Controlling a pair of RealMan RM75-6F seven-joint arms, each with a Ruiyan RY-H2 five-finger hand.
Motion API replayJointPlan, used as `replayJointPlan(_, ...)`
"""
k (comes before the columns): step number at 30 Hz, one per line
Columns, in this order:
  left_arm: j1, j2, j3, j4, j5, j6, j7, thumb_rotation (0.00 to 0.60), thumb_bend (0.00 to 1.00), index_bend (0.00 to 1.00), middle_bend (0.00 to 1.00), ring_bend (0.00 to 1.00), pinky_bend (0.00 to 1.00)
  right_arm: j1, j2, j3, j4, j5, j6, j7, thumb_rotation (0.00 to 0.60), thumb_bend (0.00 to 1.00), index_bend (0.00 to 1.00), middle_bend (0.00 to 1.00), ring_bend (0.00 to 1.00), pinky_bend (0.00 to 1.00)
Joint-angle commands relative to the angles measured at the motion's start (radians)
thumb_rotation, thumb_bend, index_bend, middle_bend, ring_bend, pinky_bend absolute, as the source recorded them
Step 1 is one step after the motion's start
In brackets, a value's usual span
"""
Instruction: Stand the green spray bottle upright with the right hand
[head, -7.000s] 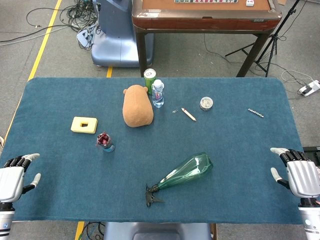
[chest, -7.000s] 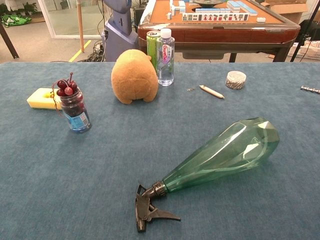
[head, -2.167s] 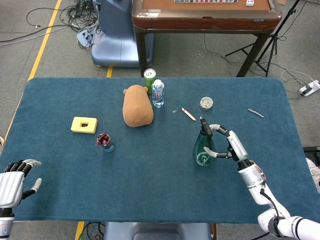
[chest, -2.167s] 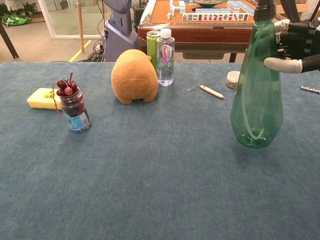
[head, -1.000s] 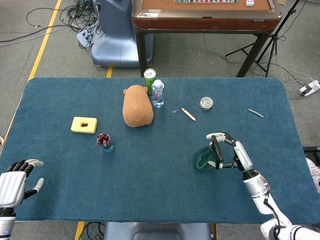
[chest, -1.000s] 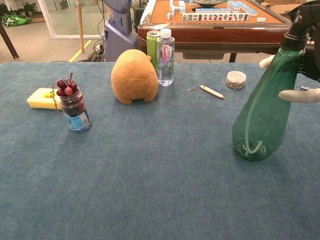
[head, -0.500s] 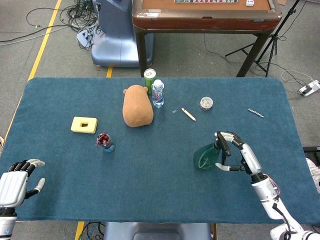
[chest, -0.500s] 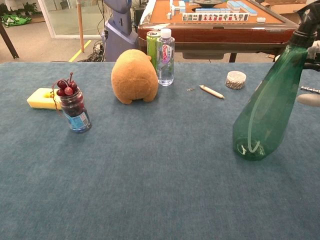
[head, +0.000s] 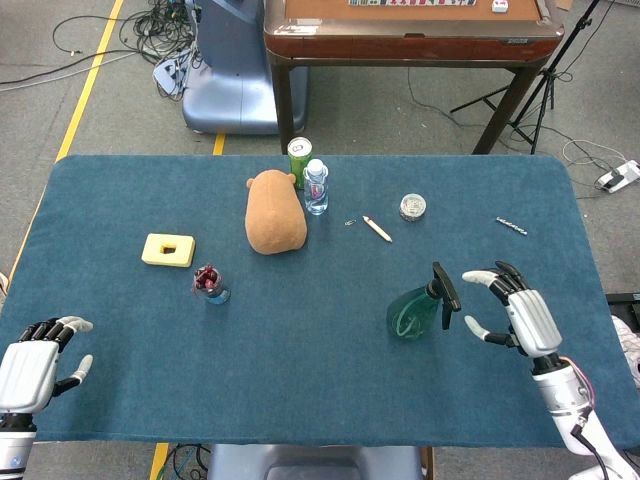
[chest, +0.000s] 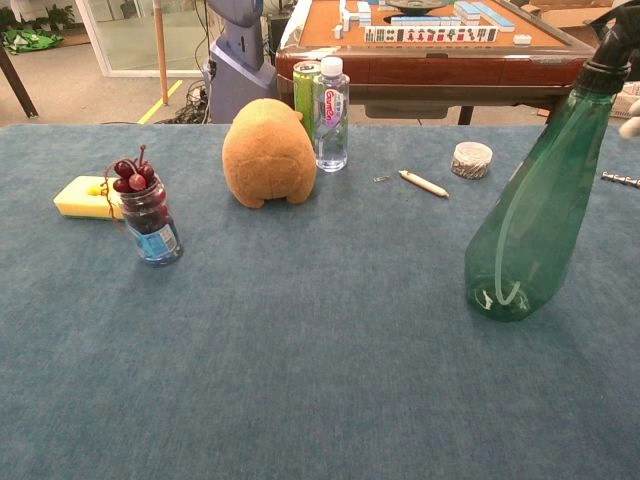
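Note:
The green spray bottle (head: 413, 311) (chest: 528, 215) stands on its base on the blue table cloth, right of centre, leaning toward the right with its black trigger head (head: 442, 285) on top. My right hand (head: 517, 313) hovers just right of the bottle, apart from it, fingers spread and empty; in the chest view only a fingertip (chest: 632, 128) shows at the right edge. My left hand (head: 35, 362) hovers open at the table's near left corner and holds nothing.
A brown plush toy (head: 273, 212), a green can (head: 299, 155) and a small water bottle (head: 316, 186) stand at the back centre. A jar of cherries (head: 210, 284) and a yellow block (head: 168, 249) sit left. A pen (head: 377, 228), a small round tin (head: 412, 207) and a metal bit (head: 511, 226) lie back right.
My right hand has let go of the bottle and drawn back to the right with its fingers spread. The bottle stays standing, leaning right. The left hand is unchanged.

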Motion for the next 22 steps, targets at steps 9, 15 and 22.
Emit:
replayJointPlan(9,-0.005,0.001,-0.004,-0.01,0.005,0.003,0.005,0.6,0.34,0.35,0.31,0.26,0.25,-0.198,0.207,-0.056,-0.222,0.03,0.15,-0.295,0.6,0.29,0.31,0.32,0.22,0.14)
replayJointPlan(15,-0.005,0.001,-0.001,-0.014,0.009,0.005,0.008,0.6,0.34,0.35,0.31,0.26,0.25,-0.247,0.195,-0.074,-0.199,0.013,0.178,-0.267,0.6,0.29,0.31,0.33,0.22,0.14)
replayJointPlan(22,-0.003,0.001,-0.002,-0.014,0.008,0.009,0.006,0.6,0.34,0.35,0.31,0.26,0.25,-0.265,0.148,-0.063,-0.133,-0.002,0.187,-0.233,0.6,0.29,0.31,0.33,0.22,0.14)
